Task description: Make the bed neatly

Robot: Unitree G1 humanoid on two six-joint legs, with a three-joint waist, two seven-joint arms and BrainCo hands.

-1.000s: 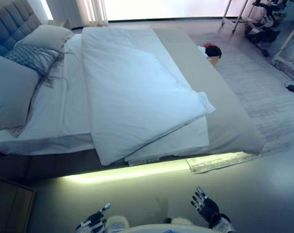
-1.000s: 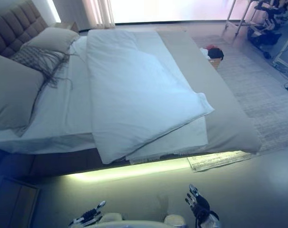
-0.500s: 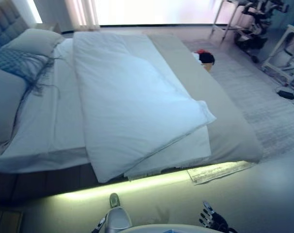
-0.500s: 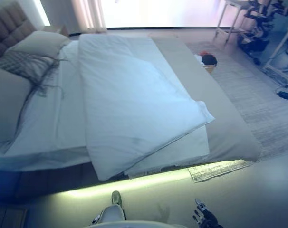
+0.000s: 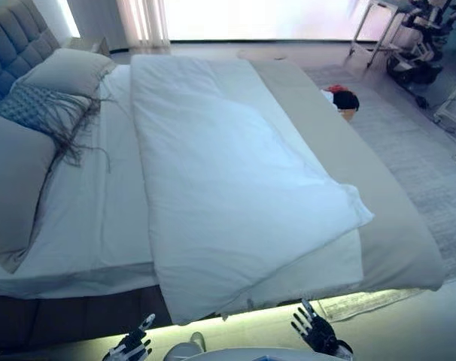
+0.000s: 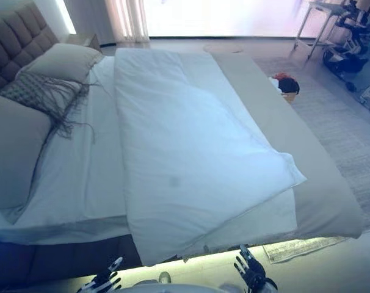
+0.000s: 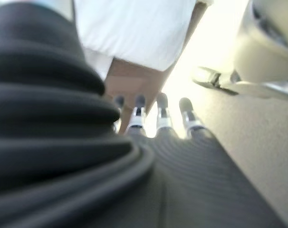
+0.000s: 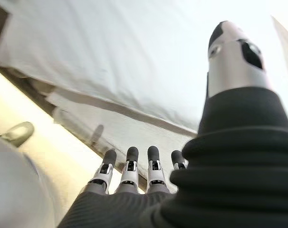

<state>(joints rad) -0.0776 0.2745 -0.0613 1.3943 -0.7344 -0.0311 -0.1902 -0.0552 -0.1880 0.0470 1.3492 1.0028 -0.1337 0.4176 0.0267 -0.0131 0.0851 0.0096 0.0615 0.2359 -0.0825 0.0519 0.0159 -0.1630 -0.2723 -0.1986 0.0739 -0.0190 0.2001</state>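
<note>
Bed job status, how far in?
Barely started. Done: grey pillows sit by the headboard. In hand: nothing; left hand and right hand are open, low by the bed's near edge. Left: the folded white duvet lies askew, leaving the white sheet bare; spread and square it.

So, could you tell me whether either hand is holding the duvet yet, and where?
Nothing is held. The left hand and right hand are both open, short of the white duvet at the bed's near edge.
</note>
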